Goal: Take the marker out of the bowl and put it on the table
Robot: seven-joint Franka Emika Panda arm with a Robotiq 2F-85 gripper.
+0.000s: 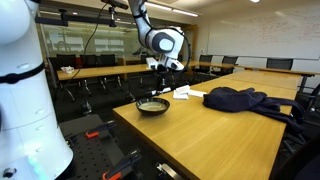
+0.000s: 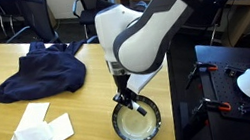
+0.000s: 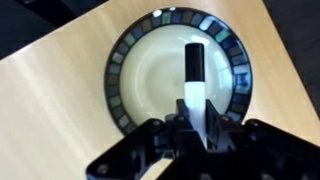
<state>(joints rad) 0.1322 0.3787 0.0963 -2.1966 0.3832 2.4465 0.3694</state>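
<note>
A white marker with a black cap (image 3: pixel 193 80) is held between my gripper's (image 3: pixel 195 122) fingers, which are shut on its white body. It hangs over the cream inside of a bowl with a dark tiled rim (image 3: pixel 130 45). The bowl (image 2: pixel 138 125) sits near the table's edge, and my gripper (image 2: pixel 125 98) is right above it. In an exterior view the bowl (image 1: pixel 152 105) is near the table's corner, with my gripper (image 1: pixel 160 85) just over it. The marker is too small to make out in one exterior view but shows in the other.
A dark blue cloth (image 2: pixel 37 74) lies on the wooden table (image 2: pixel 3 64), and it also shows in an exterior view (image 1: pixel 240 98). White paper sheets (image 2: pixel 42 132) lie next to the bowl. Chairs and other tables stand behind. A black base with red clamps (image 2: pixel 224 90) is beside the table.
</note>
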